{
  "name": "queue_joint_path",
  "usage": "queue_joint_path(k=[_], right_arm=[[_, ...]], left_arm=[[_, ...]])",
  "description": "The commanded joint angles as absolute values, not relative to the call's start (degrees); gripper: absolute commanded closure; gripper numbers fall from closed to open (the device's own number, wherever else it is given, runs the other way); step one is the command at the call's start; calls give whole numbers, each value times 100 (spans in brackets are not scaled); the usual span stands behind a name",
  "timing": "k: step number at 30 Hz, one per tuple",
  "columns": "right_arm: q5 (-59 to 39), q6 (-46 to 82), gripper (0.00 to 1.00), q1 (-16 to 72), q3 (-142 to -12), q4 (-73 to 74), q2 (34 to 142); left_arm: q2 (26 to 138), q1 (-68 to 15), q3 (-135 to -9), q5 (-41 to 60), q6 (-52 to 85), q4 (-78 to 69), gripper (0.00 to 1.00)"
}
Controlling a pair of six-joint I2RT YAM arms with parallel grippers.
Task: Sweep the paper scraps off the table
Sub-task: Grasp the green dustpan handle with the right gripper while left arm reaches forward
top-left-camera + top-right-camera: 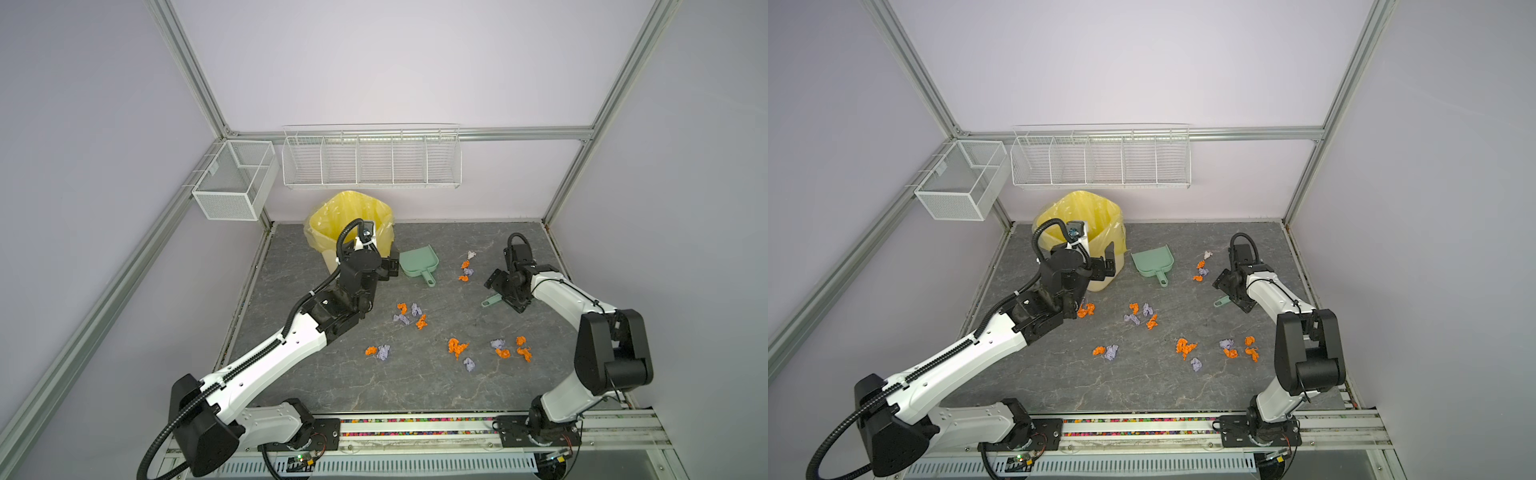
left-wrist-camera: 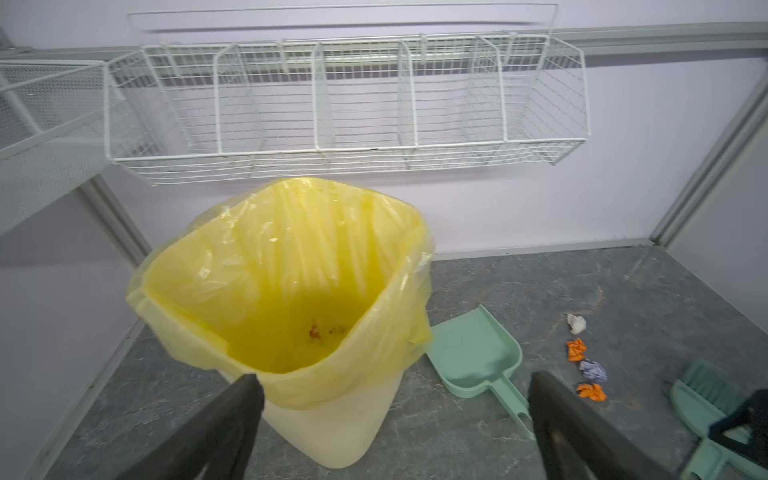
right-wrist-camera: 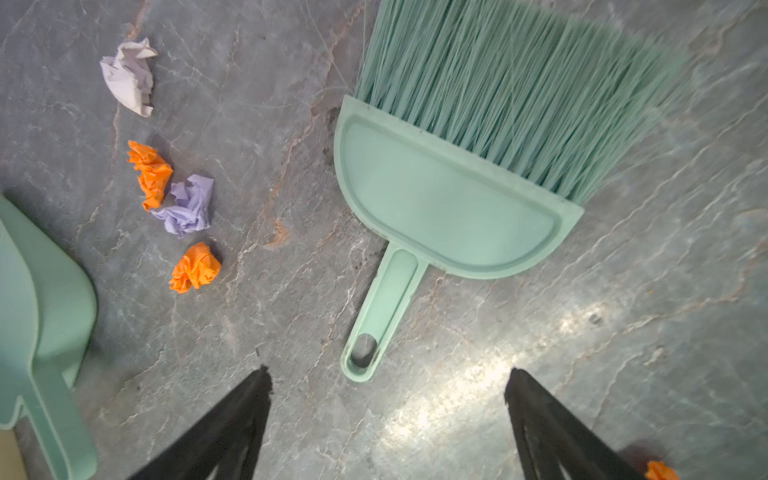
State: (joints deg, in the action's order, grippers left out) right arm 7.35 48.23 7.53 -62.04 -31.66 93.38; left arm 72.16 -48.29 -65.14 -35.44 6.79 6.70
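A: Our left gripper point(image 2: 395, 376) hangs spread wide, empty, beside the yellow-lined bin point(image 1: 353, 208) at the table's point(image 1: 332, 382) far left corner.

B: We see the paper scraps point(image 1: 457, 347) scattered across the middle. Our right gripper point(image 3: 388, 370), also wide apart, holds nothing near the brush point(image 3: 449, 208) by the right edge.

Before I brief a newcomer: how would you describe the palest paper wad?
Start at the yellow bin at the back, then the green dustpan beside it. Right of the dustpan runs a line of wads. It is the rearmost wad, whitish where its neighbours are orange and lavender.
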Motion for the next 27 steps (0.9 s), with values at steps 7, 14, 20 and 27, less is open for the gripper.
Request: queue_joint_path(k=[7,14,20,27], right_arm=[[432,5311,8,800,-6284,-3149,9876],[498,5489,13,817,-6293,-3099,10010],[467,5584,18,818,-6417,-3057,10195],[566,5658,18,815,-6863,-3346,10564]], left_arm=[[8062,-4931,-6895,-2487,1085,730,1],[8427,-4939,-7206,-2255,990,927,1],[8483,-4945,-7192,-2320,945,923,1],[8609,-4939,-7199,-2335,1073,1015,1]])
